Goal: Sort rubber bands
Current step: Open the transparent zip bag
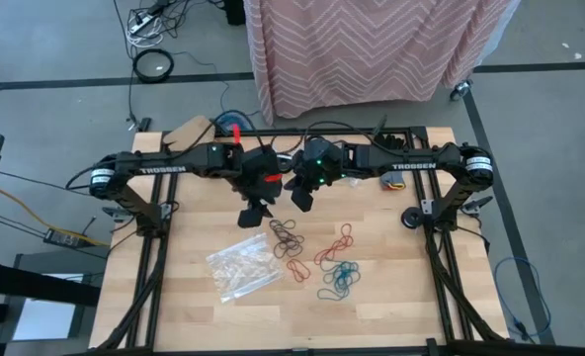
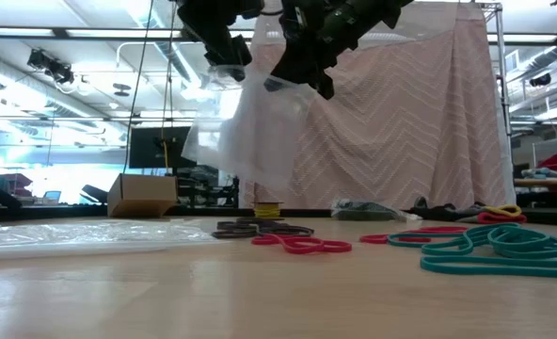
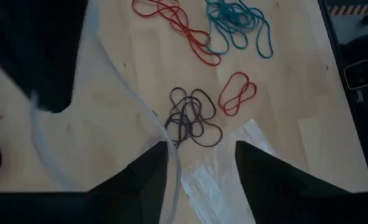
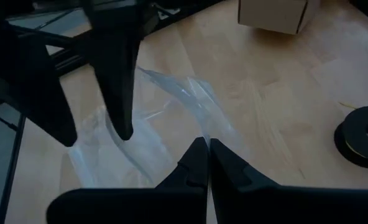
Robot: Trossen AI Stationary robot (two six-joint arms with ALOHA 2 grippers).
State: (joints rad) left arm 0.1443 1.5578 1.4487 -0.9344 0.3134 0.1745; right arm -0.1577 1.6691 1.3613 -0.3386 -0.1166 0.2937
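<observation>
1. Thin elastic rubber bands are being shown in red, teal and dark brown-black.
2. A pale wooden table is being displayed.
3. A pink chevron-patterned cloth is being shown.

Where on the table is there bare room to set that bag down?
Free wood: the front right corner, beyond the teal bands, and the left strip beside the flat bags. Crowded: the middle, where dark bands and red bands lie below the raised bag, pinched in the right fingers.
</observation>
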